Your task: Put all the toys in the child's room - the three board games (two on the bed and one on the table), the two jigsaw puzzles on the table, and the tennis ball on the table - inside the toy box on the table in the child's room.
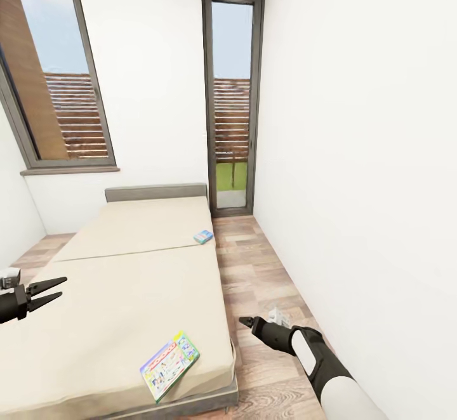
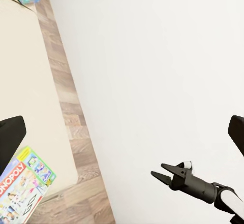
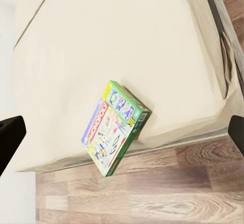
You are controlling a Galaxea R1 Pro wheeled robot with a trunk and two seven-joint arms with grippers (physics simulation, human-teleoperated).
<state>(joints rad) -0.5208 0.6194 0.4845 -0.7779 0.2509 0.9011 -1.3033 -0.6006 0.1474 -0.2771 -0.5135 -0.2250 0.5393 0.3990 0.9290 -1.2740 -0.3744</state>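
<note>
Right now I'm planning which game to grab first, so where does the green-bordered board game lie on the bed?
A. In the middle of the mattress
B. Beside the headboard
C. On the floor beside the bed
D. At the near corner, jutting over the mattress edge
D: the green-bordered board game lies flat at the near corner of the bed, and the right wrist view shows one end jutting past the mattress edge above the wood floor.

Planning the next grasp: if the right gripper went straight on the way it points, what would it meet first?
Probably the Monopoly board game at the bed's near corner, centred ahead of the right gripper; depth unclear.
</note>
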